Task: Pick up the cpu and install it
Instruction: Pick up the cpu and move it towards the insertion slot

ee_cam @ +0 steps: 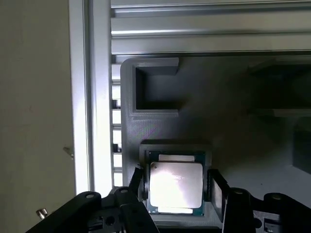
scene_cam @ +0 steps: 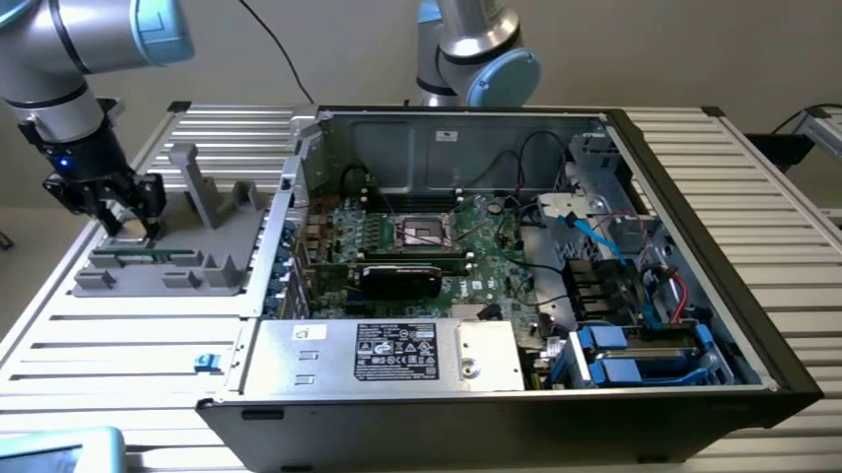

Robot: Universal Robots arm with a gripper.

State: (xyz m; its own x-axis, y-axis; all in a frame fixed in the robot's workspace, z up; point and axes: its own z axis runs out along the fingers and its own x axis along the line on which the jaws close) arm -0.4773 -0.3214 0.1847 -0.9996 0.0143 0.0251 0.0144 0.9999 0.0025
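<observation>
Exterior view
- The arm reaches down at the exterior view's left, over a grey fixture tray that lies on the slatted aluminium bench.
- The jaws hang low over the tray's corner at the exterior view's left. Their dark fingers point downward, close to the tray surface.
- An open computer case lies on the bench just beside the tray, towards the exterior view's right.
- Inside the case the green motherboard is exposed. Its square socket, framed in metal, lies near the middle of the board.
- A silver power supply with a label fills the case's near corner.
- The socket is well apart from the jaws.

Wrist view
- The cpu lies flat in a square recess of the grey fixture tray, with its silver top up and a thin green rim around it.
- The jaws are open: one finger stands on each side of the cpu. A narrow gap shows between the chip and the finger on one side.
- The cpu rests in its recess and is not lifted.
- A deeper rectangular pocket is formed in the tray beyond the cpu.
- The bench slats run past the tray's far edge.
</observation>
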